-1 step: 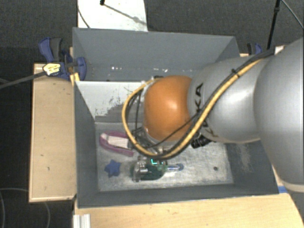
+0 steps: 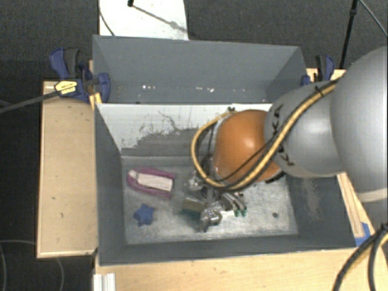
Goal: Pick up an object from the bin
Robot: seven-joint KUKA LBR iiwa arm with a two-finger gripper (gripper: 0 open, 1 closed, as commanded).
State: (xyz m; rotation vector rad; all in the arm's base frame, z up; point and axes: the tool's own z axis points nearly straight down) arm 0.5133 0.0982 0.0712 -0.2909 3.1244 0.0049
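The hand (image 2: pixel 210 216) sits low over the middle of the bin (image 2: pixel 110 180) floor. A small grey-green block (image 2: pixel 191 207) lies just beside it, toward the view's left. Whether the hand is wide or narrow cannot be told. A purple-and-white packet (image 2: pixel 151 181) and a blue star-shaped piece (image 2: pixel 143 214) lie further left.

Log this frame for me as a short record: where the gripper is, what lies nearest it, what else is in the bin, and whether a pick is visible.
bin: grey metal bin, arm reaching in from the right
wrist: orange cover above the bin floor
gripper: gripper low over the middle of the floor, towards the front wall
nearest thing: grey-green block just left of it; contact cannot be told
other things: purple-and-white packet lying flat at left; blue piece at front left, apart from the packet
pick: no thing visibly held
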